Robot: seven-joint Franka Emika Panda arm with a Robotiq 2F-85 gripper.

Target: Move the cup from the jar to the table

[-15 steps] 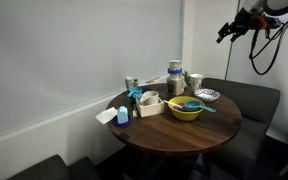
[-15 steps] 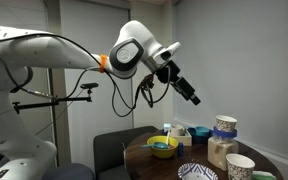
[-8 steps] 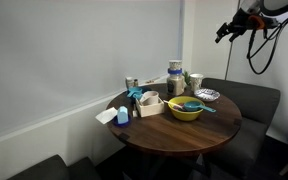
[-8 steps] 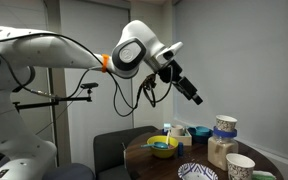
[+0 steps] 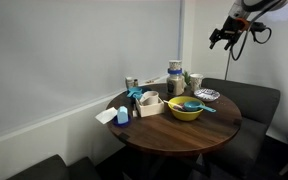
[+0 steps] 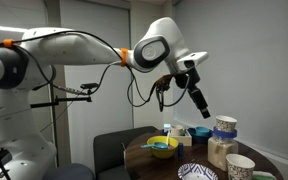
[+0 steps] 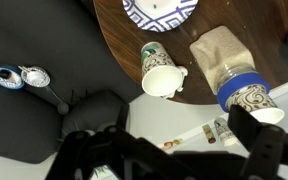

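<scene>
Hand (image 6: 202,108) is hanging high over the desk (image 5: 199,136), well apart from the tableware. In the wrist view its fingers (image 7: 269,150) are standing spread, with nothing between them.

Cup (image 6: 224,126) is sitting on top of the jar (image 6: 221,151), near the desk edge (task not yet begun).

Cup is looking light and stiff, probably smooth-walled and slippery. The jar under it is tall and narrow, so I am judging a sideways push could tip both. Best hold is looking like a pinch across the cup's side wall from above, then a straight lift.
</scene>
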